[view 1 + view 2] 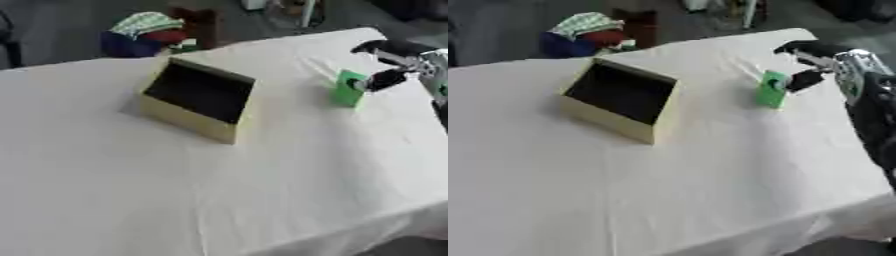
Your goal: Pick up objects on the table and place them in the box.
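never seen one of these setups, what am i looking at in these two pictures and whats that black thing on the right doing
Both pictures come from one stereo camera in a humanoid robot's head, looking down at a table: a left eye view and a right eye view of the same moment, so they nearly match.

The black and silver thing is the robot's right hand, reaching in from the right. Its thumb and fingers sit on either side of a small green block standing upright on the white tablecloth; it seems to be closing on it, though the block looks to be resting on the cloth, not lifted.

Near the middle stands a pale yellow box with a dark, open inside, tilted toward the camera. The block is meant to go in there.

The left hand shows in neither view. The bundle of cloth beyond the table is just background.
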Tool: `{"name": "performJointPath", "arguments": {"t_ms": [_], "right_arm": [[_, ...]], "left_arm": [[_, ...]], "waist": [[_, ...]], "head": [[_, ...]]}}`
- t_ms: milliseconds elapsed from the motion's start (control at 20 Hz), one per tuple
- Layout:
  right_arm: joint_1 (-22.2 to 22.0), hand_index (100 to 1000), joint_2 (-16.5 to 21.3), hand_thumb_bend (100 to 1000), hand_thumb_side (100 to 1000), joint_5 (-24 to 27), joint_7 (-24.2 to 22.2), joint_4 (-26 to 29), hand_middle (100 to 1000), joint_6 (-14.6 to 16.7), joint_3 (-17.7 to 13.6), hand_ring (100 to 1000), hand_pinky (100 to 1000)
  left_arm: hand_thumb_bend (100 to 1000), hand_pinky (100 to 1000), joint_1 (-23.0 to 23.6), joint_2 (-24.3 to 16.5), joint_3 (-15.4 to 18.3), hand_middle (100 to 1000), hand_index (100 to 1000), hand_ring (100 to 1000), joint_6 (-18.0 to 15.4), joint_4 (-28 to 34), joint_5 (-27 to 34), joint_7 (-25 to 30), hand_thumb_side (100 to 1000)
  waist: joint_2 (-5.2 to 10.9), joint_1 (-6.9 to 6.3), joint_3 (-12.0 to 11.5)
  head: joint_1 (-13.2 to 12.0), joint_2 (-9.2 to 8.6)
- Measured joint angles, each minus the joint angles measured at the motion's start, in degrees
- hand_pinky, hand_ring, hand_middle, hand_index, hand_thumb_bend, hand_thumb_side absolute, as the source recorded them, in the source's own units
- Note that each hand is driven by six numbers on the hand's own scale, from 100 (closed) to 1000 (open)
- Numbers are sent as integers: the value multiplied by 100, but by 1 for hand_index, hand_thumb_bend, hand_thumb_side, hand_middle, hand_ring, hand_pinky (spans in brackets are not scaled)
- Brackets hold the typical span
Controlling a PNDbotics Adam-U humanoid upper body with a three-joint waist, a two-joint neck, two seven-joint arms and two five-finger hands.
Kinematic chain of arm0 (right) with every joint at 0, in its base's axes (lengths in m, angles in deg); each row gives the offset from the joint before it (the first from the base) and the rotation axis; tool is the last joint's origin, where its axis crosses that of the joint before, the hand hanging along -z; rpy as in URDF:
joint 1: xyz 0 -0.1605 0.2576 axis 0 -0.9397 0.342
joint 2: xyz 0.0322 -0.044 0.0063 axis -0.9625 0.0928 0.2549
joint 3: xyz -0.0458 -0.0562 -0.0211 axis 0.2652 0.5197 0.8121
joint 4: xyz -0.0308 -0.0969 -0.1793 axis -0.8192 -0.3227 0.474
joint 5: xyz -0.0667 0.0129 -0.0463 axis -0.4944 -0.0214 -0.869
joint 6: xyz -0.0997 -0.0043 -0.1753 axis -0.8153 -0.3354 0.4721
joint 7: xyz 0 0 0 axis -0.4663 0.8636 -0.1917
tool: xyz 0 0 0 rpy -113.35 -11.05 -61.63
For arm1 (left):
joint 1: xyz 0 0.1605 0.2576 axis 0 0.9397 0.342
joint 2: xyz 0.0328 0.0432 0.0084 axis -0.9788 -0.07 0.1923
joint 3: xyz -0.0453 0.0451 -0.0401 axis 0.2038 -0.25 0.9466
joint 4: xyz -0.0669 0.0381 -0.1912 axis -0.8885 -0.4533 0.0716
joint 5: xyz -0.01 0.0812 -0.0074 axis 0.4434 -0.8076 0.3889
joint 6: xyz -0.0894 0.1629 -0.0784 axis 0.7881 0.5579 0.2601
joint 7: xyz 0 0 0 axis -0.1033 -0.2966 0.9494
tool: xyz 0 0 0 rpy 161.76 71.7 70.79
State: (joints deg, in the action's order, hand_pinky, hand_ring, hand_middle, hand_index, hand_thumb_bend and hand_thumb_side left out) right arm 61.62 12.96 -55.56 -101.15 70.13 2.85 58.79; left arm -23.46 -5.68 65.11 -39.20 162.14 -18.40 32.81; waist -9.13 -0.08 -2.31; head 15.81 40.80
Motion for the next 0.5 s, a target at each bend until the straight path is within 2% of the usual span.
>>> {"name": "performJointPath", "arguments": {"t_ms": [500], "right_arm": [[-33,1000,-116,289,637,-110,-42,-262,958,-54,2,984,854]], "left_arm": [[100,723,-3,0,0,540,817,558,0,0,0,0,755]], "waist": [[0,-4,-9]], "head": [[5,0]]}}
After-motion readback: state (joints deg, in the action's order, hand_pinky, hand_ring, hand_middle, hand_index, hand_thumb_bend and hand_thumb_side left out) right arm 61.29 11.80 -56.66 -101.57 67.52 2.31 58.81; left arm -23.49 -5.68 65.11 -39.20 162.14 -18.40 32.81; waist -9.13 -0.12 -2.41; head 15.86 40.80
